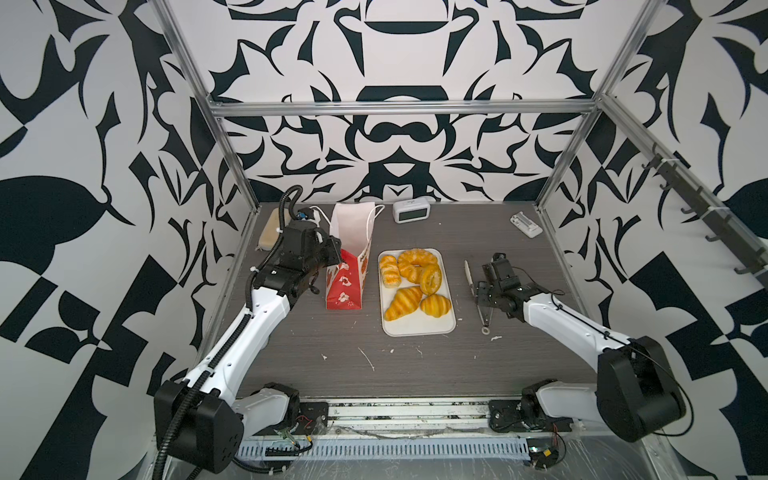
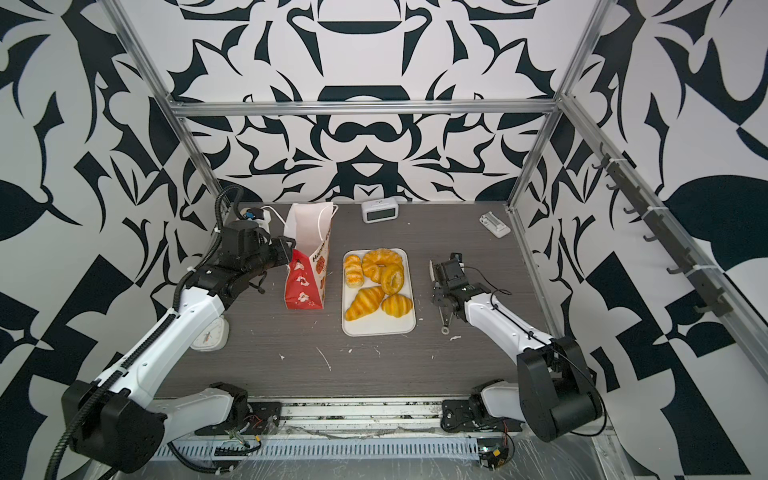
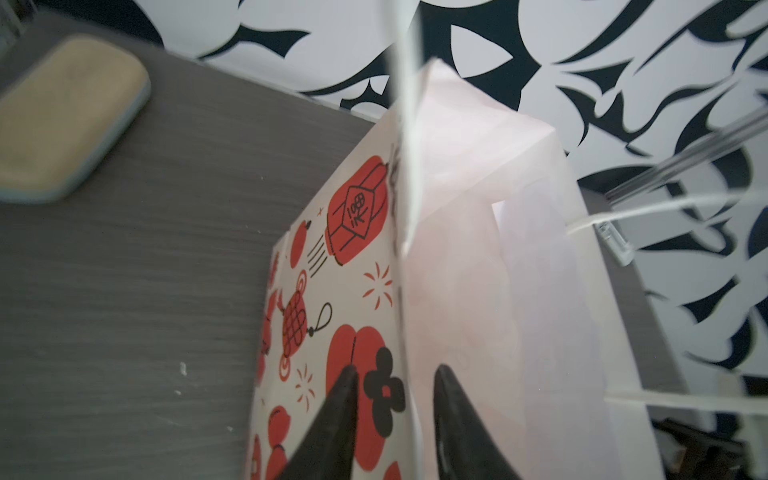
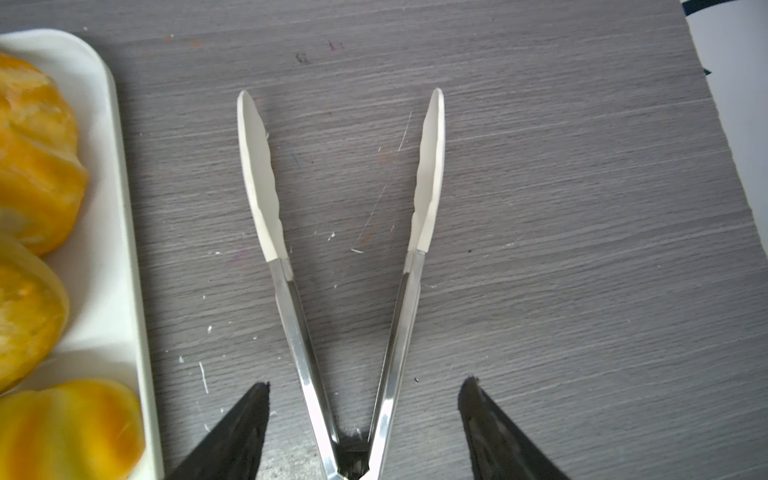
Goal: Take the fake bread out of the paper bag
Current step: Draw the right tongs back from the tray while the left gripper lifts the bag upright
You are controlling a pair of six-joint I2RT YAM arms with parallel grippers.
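Note:
The paper bag (image 1: 351, 266) (image 2: 309, 266) stands upright at the left of the table, its white inside (image 3: 457, 249) showing. My left gripper (image 1: 337, 252) (image 2: 291, 246) (image 3: 397, 370) is open at the bag's near rim. One finger (image 3: 332, 415) lies outside over the red print, the other inside, with the wall's edge between them. Several pieces of fake bread (image 1: 417, 259) (image 2: 382, 259) (image 4: 37, 166) lie on a white tray (image 1: 415, 330). My right gripper (image 1: 484, 291) (image 2: 439, 291) (image 4: 365, 382) is open right of the tray, its fingers apart from the metal tongs (image 4: 291, 299) between them.
A beige oblong case (image 1: 270, 232) (image 3: 62, 116) lies behind my left arm. A small white clock (image 1: 410, 211) and a white clip-like piece (image 1: 525, 224) sit along the back. A white dial timer (image 2: 210, 332) shows under the left forearm. White scraps dot the grey table front.

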